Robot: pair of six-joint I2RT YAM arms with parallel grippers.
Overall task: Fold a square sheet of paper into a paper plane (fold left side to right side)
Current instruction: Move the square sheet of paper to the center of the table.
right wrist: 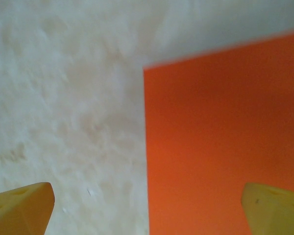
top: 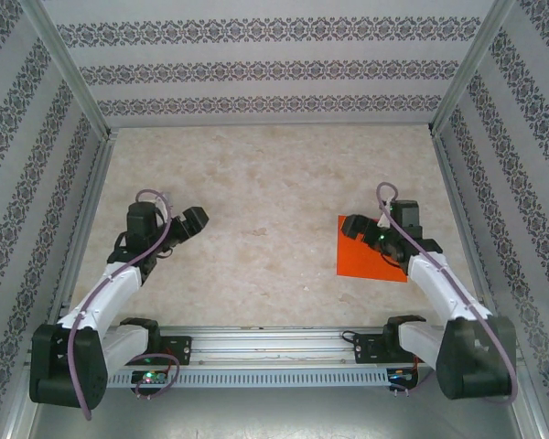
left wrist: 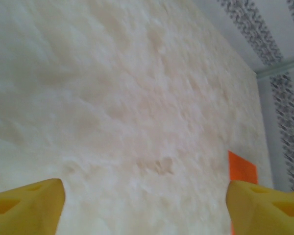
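The square sheet of paper (top: 361, 258) is bright orange-red and lies flat and unfolded on the right side of the table. My right gripper (top: 371, 230) hangs over its far part, open. In the right wrist view the sheet (right wrist: 225, 137) covers the right half. My right gripper (right wrist: 147, 208) straddles the sheet's left edge, one yellow fingertip (right wrist: 22, 208) over bare table and the other over paper. My left gripper (top: 194, 219) is open over bare table on the left, far from the sheet. In the left wrist view a sliver of the sheet (left wrist: 241, 169) shows beyond the open left gripper (left wrist: 146, 208).
The table top (top: 265, 183) is pale and marbled, with patterned walls (top: 265, 69) at the back and on both sides. A metal rail (top: 274, 343) with both arm bases runs along the near edge. The sheet lies close to the right wall.
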